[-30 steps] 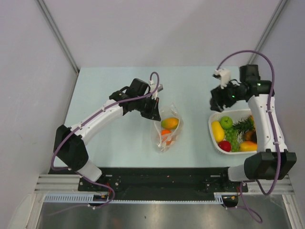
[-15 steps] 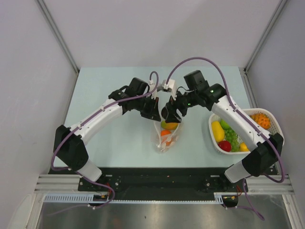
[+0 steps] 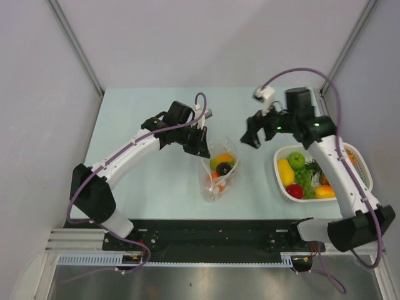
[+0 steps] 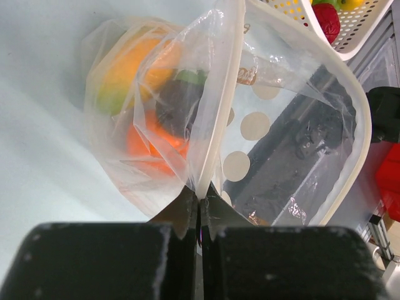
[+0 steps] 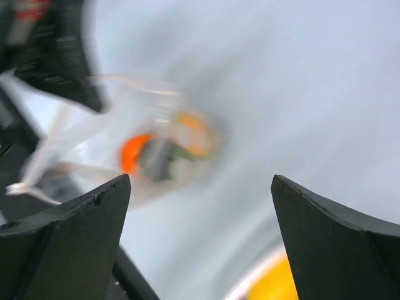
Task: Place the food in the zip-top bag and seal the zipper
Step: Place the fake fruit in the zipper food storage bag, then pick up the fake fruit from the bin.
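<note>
1 zip-top bag (image 3: pixel 229 147), 3 food pcs inside: mango (image 3: pixel 219 161), orange (image 3: pixel 215 177), dark pc (image 3: pixel 223 167), which is new. L gripper (image 3: pixel 201 149) clamped on bag rim. R gripper (image 3: pixel 252 139) jaws apart, empty, backed off right toward 1 basket (image 3: pixel 279 170).

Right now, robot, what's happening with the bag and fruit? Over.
Left gripper shut on bag rim, mouth open. Right gripper open, empty, between bag and basket. Some fruit bagged, more in basket. No blocker seen.

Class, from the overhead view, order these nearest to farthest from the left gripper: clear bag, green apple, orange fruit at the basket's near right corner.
1. Clear bag: centre, rim pinched by the left gripper.
2. Green apple: far left of the basket.
3. Orange fruit: basket's near right corner.
</note>
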`<state>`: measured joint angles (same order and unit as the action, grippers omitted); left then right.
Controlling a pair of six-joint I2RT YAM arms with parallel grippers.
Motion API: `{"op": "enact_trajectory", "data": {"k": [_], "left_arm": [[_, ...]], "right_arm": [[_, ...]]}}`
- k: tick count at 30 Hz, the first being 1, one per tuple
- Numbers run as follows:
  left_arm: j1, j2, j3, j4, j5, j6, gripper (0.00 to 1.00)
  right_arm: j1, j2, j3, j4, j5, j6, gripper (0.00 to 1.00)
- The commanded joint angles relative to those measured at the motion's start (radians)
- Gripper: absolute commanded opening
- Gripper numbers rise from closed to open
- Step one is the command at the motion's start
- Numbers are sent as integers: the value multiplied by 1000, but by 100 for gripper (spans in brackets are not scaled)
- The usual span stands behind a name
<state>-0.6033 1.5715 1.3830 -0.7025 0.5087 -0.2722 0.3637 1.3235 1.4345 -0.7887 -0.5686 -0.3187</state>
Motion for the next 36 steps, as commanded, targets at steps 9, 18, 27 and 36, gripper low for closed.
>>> {"op": "enact_trajectory", "data": {"k": [9, 18, 27, 36], "left_arm": [[5, -8, 22, 28, 7, -16, 0], [5, -1, 25, 29, -1, -16, 0], [7, -5, 19, 24, -7, -13, 0], [7, 7, 30, 20, -9, -10, 0]], "right_arm": [[-535, -40, -232, -271, 131, 3, 85], [-532, 32, -399, -29, 274, 109, 55], [-591, 69, -398, 106, 398, 104, 62], [-589, 181, -393, 183, 438, 135, 81]]}}
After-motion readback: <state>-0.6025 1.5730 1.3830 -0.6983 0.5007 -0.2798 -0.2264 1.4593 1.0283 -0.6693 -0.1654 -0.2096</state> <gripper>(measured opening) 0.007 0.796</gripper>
